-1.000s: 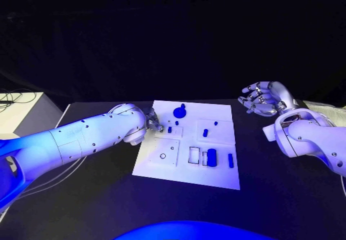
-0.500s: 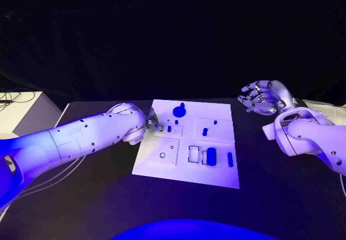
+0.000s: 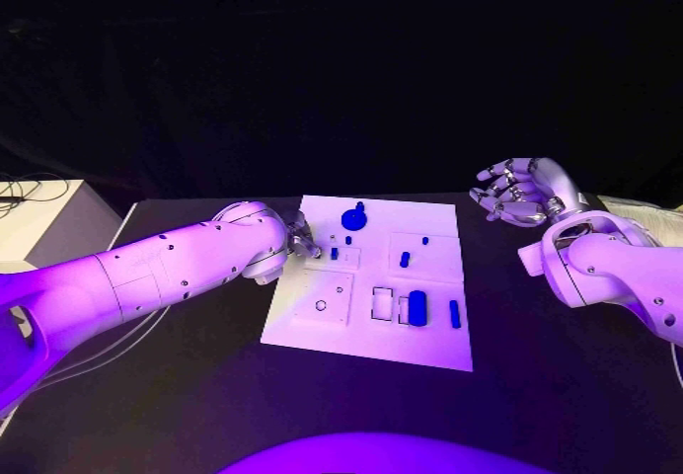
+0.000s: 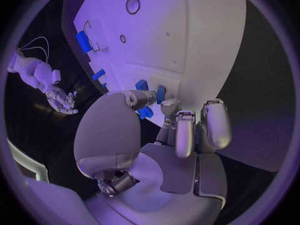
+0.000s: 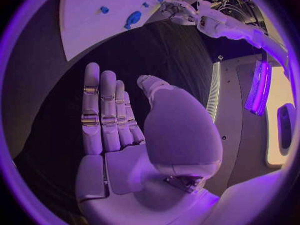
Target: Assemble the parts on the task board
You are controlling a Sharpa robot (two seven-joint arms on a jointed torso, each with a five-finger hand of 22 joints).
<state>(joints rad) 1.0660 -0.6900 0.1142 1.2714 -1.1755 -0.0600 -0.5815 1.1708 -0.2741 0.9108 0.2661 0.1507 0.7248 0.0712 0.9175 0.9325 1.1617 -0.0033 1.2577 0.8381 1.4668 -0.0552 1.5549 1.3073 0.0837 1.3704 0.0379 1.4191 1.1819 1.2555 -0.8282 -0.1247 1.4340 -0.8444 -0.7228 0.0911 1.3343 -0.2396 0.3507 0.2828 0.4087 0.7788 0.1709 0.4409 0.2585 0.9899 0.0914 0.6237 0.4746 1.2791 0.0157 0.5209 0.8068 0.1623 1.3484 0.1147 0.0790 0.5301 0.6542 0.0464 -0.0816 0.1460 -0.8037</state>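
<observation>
- Head view: locate the task board [image 3: 373,341] at the centre of the table [image 3: 569,385]. The left hand [image 3: 302,243] sits at the board's 9 o'clock edge, mostly hidden behind its own forearm, so you cannot tell its finger state from here. A small upright blue part [image 3: 335,254] stands just beside those fingers, on the 3 o'clock side of the hand. Its long axis runs roughly 12 to 6 o'clock.
- Head view: further parts lie on the board: a round-headed piece [image 3: 353,219] toward 12 o'clock, a short peg [image 3: 405,261] near centre, a wider block [image 3: 417,307] and a thin bar [image 3: 454,314] toward 5 o'clock.
- Head view: the right hand [image 3: 519,194] hangs off the board at 2 o'clock, well apart from every part, holding nothing. Treat the left hand as the nearer one for the coming move.
- Left wrist view: the left hand [image 4: 164,116] has thumb and fingertips drawn close at the board's edge [image 4: 194,45], with a blue part [image 4: 160,94] right at the tips. Contact looks likely, but you cannot confirm a true pinch; the remaining fingers are curled.
- Right wrist view: the right hand [image 5: 125,135] is part open, its fingers loosely bent and side by side, empty, with the board [image 5: 87,20] beyond the fingertips.
- Markings: no brand, label or legible writing is visible.
</observation>
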